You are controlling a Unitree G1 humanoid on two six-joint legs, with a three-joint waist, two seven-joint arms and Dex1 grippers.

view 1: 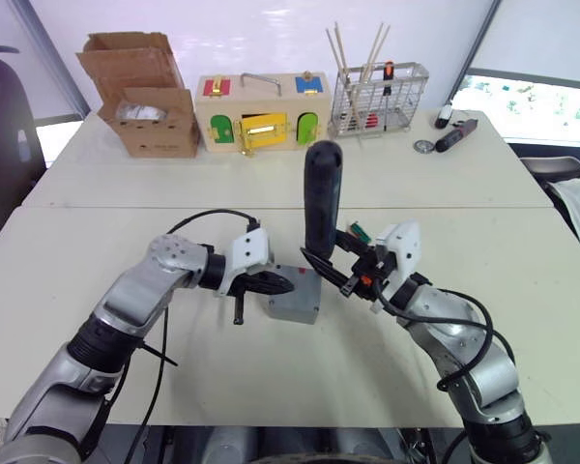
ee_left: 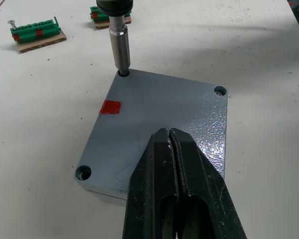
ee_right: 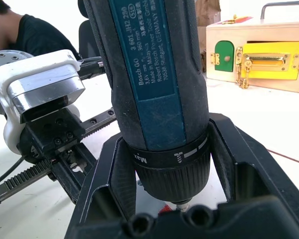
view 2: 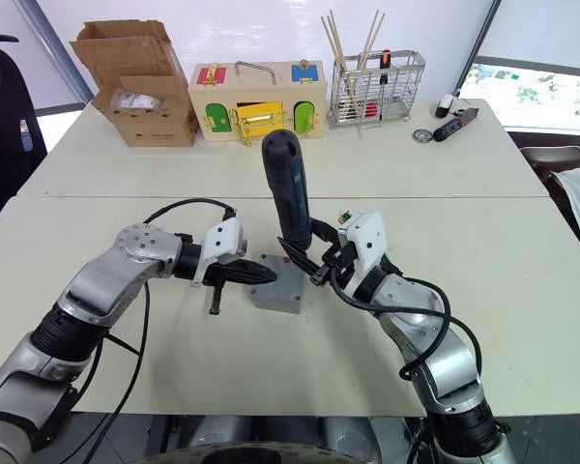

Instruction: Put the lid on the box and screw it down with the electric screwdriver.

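Centre of the frame, near desk (view 1: 522,280): the lid (ee_left: 159,119) lies flat on the box (view 1: 295,295), a red mark on its upper face and screw holes showing at three corners. The left pincer (view 1: 278,282), its two black fingers pressed together with nothing between them, rests its tips on the lid from the left side. The right pincer (view 2: 304,259), at centre right, is clamped around the lower body of the electric screwdriver (view 1: 322,198), which stands nearly upright; its metal bit (ee_left: 120,47) enters the lid's far corner hole. On the desk just beyond the box lie two small green terminal blocks (ee_left: 35,34) on cardboard scraps. At the far edge, upper left to upper right: an open brown cardboard box (view 1: 145,97), a wooden box with coloured doors (view 1: 261,114), a wire basket (view 1: 379,97) holding sticks, and a small dark tool (view 1: 454,135).
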